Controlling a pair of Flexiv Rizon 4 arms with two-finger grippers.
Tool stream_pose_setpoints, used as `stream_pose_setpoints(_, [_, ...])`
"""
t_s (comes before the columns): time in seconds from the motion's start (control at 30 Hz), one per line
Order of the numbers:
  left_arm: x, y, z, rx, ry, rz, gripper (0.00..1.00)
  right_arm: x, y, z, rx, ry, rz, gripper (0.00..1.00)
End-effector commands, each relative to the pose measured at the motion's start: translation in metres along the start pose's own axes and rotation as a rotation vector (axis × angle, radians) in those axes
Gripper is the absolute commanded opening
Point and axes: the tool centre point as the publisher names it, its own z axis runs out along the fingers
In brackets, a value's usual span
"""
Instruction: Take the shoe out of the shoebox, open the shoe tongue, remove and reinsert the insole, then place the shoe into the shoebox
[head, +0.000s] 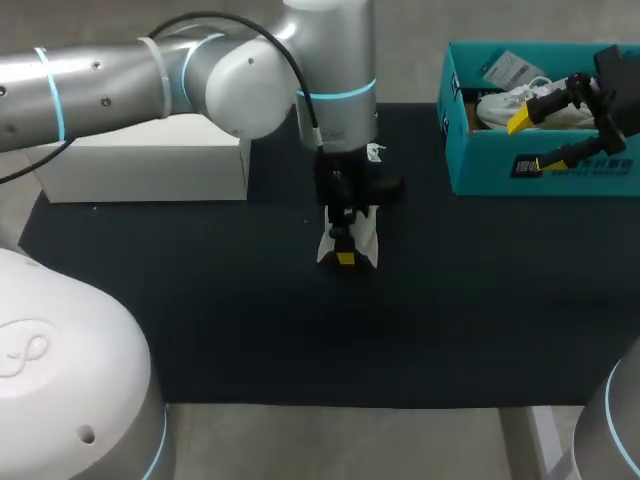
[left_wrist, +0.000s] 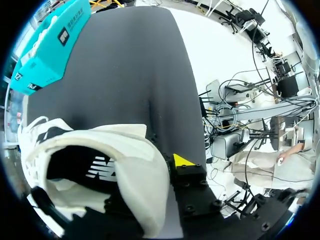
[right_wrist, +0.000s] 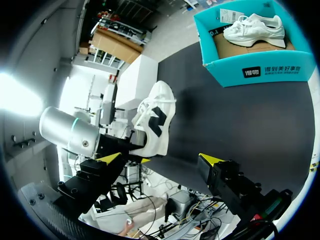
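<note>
1. Black mat (head: 250, 330) covers the table under both grippers. I judge the work to stand between the first two steps: one shoe is out, and its tongue is not yet opened.
2. Teal shoebox (head: 540, 172) lies open beyond the right gripper (head: 523, 142) and well apart from the left gripper (head: 345, 245). Inside is a second white shoe (right_wrist: 255, 29) on a brown lining, with a paper tag (right_wrist: 231, 16) beside it.
3. Off to one side of the left gripper stands a white box (head: 150, 170). It looks closed, so I cannot tell what it holds.
4. Out of the shoebox, the shoe (right_wrist: 156, 117) is pinched at its heel collar by the left gripper, with the toe tipped up away from the fingers. One yellow tip shows outside the collar; the other is hidden. The sole is clear of the mat.
5. Spread wide, the right gripper has nothing between its fingers. Next it probably has to cross to the held shoe and pinch the tongue, which I cannot pick out here, while the left gripper holds firm.
</note>
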Motion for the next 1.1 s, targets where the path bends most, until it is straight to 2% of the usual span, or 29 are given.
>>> stream_pose_setpoints(0.03, [0.005, 0.013, -0.045, 0.000, 0.018, 0.054, 0.00, 0.000, 0.000, 0.001, 0.000, -0.002, 0.001, 1.00])
stream_pose_setpoints(0.23, [-0.003, 0.017, -0.072, -0.009, 0.046, 0.059, 0.00, 0.000, 0.000, 0.001, 0.000, -0.002, 0.001, 1.00])
stream_pose_setpoints(0.63, [-0.014, 0.017, -0.128, -0.014, -0.005, 0.048, 0.00, 0.000, 0.000, 0.001, 0.000, -0.002, 0.001, 1.00])
stream_pose_setpoints(0.73, [-0.017, 0.017, -0.135, -0.015, -0.030, 0.022, 0.00, 0.000, 0.000, 0.001, 0.000, -0.002, 0.001, 1.00])
stream_pose_setpoints(0.83, [-0.018, 0.015, -0.139, -0.051, -0.054, 0.017, 0.00, 0.000, 0.000, 0.001, 0.000, -0.002, 0.001, 1.00])
stream_pose_setpoints(1.1, [-0.018, 0.015, -0.139, -0.051, -0.054, 0.017, 0.00, 0.000, 0.000, 0.001, 0.000, -0.002, 0.001, 1.00])
